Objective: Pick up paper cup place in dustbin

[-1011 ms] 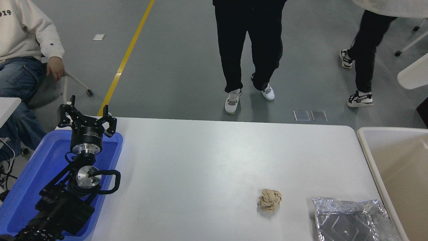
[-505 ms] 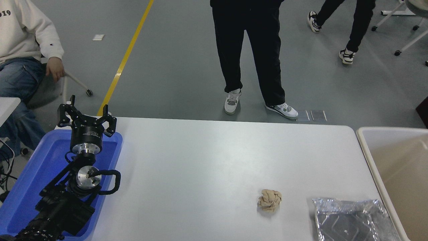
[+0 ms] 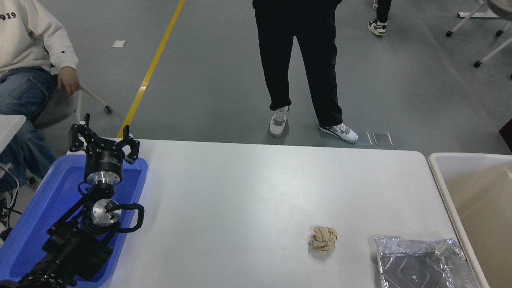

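The paper cup is not in view. The dustbin [image 3: 438, 176], a large cream tub with a thick rounded rim, stands at the table's right edge, and the part of its inside that shows holds nothing. My left gripper [image 3: 105, 136] is open and empty, parked over the far end of a blue tray at the left. My right arm and gripper are out of view.
A blue tray [image 3: 36, 220] lies under the left arm. A crumpled tan paper ball [image 3: 323, 239] and a crinkled foil tray [image 3: 420, 262] lie near the front right. One person [image 3: 298, 60] stands beyond the far edge; another [image 3: 28, 60] sits at the far left.
The standing person has shifted their feet. Another person at the top right has walked away, almost out of view. The robot's left arm and the table's objects have not moved.
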`<state>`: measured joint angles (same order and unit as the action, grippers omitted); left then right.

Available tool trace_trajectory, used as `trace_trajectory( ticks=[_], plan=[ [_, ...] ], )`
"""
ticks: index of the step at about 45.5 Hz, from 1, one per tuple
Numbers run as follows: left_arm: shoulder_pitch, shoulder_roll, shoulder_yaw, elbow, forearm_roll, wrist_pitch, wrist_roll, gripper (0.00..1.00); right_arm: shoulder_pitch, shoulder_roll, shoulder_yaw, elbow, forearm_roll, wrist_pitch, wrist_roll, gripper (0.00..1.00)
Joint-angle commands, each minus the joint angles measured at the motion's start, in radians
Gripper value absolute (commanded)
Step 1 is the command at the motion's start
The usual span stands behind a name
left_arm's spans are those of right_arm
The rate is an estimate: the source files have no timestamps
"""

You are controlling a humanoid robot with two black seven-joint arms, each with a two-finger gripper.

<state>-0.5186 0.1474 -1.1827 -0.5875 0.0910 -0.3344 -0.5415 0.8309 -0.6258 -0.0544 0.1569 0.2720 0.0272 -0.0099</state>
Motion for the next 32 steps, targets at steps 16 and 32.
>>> trace_trajectory(
  ticks=[16,32],
  plan=[
    [0.000,0.000,0.000,0.000,-0.001,0.000,0.000,0.99,-0.331,0.130,0.096,-0.115,0.003,0.060,0.021,0.00],
    [0.000,-0.002,0.000,0.000,-0.001,0.000,0.000,0.99,-0.389,0.132,0.097,-0.117,0.003,0.048,0.022,0.00]
  ],
)
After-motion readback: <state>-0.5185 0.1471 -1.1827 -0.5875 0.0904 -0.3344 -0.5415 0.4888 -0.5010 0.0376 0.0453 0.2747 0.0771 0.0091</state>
